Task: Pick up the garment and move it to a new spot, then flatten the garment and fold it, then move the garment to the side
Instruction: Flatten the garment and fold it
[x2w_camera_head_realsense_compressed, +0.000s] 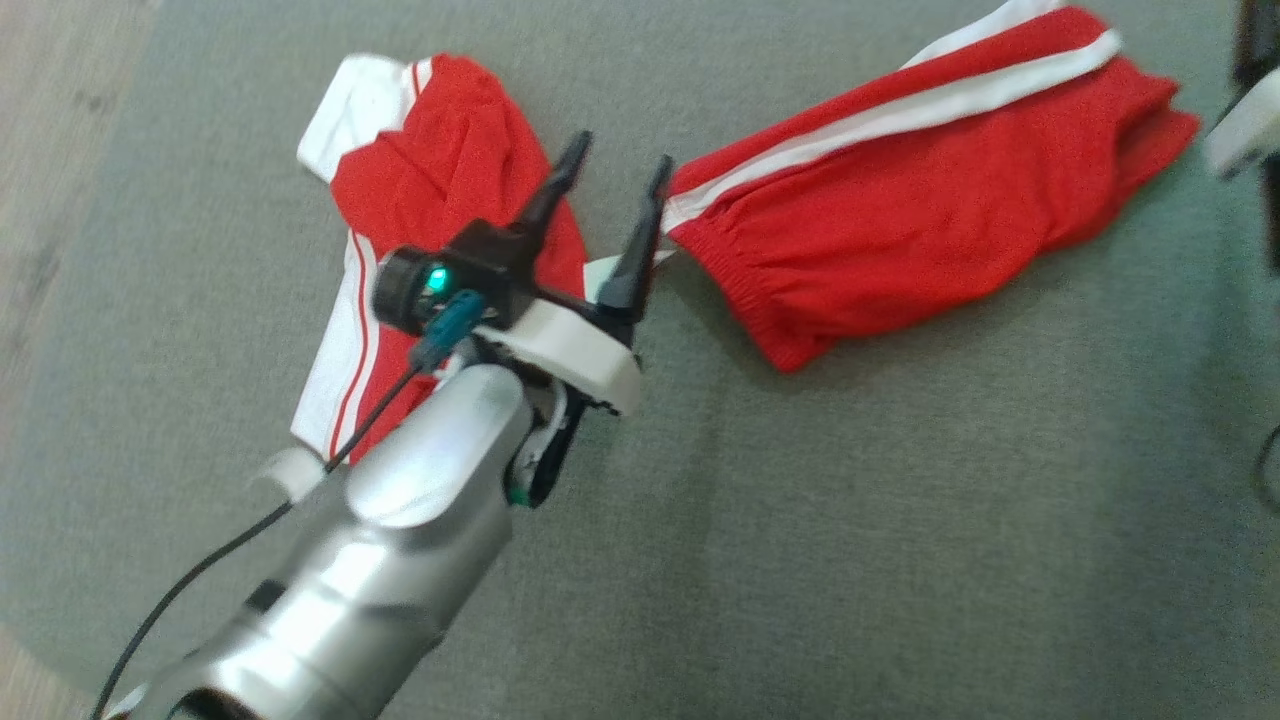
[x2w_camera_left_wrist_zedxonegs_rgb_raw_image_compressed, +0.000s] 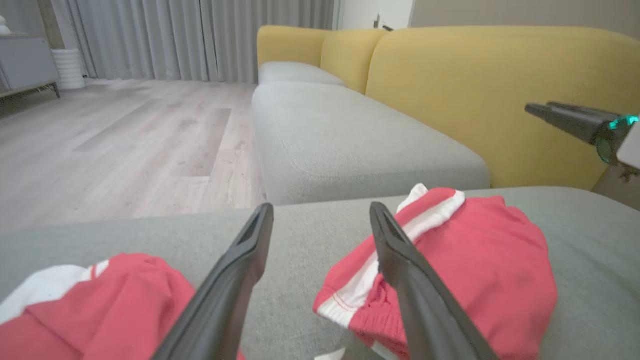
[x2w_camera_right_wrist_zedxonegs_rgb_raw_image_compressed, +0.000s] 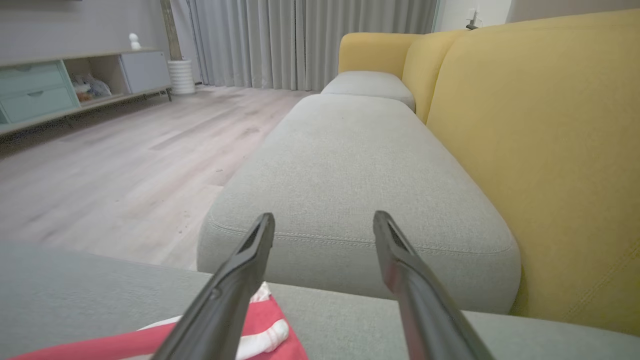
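Grey sofa seat (x2w_camera_head_realsense_compressed: 900, 500), yellow backrest (x2w_camera_left_wrist_zedxonegs_rgb_raw_image_compressed: 475, 100) behind. Left gripper (x2w_camera_head_realsense_compressed: 621, 152) hovers with jaws spread and empty over the gap between two crumpled pieces: red-and-white garment (x2w_camera_head_realsense_compressed: 440, 170) to its left, red white-striped shorts (x2w_camera_head_realsense_compressed: 930, 190) to its right. Right gripper (x2w_camera_right_wrist_zedxonegs_rgb_raw_image_compressed: 324, 216), jaws apart and empty, near the shorts' far end.
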